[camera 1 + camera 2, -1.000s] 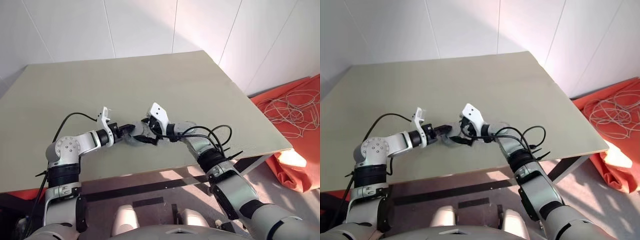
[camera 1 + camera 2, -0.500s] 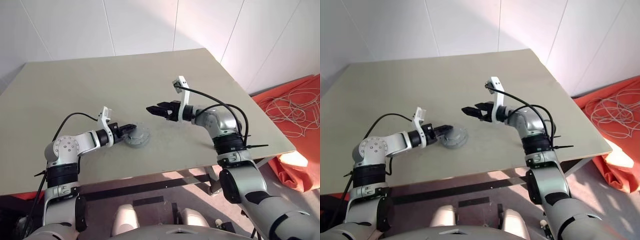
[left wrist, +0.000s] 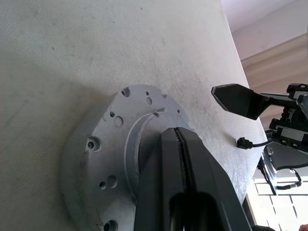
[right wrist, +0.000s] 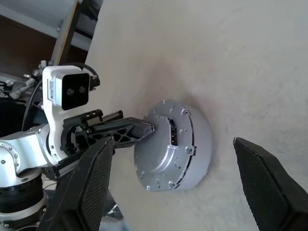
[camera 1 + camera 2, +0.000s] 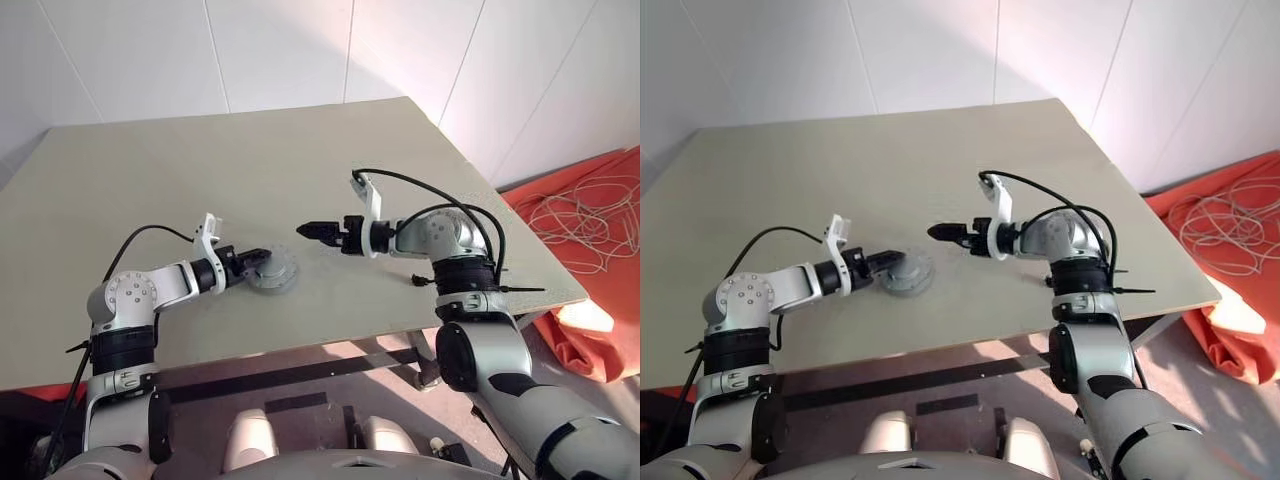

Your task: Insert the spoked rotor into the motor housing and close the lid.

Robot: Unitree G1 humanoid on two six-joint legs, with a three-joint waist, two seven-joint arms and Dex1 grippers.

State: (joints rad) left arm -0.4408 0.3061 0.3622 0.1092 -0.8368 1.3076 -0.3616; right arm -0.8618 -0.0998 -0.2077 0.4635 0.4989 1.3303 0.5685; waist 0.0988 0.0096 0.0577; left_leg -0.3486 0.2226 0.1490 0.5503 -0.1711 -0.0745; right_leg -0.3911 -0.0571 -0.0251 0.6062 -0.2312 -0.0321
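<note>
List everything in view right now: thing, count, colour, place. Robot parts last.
motor housing: 1, silvery grey round drum, closed over, on the table near its front edge, at the left gripper's tips.
table: 1, pale olive top, in front of the robot.
cloth: 1, orange-red, on the floor right of the table.
cable: 1 loose tangle, whitish, lying on the cloth.
wall: white panels, behind the table.
left gripper: 1, black fingers, shut, tips on the housing.
right gripper: 1, black fingers, open, held above the table right of the housing, clear of it.
</note>
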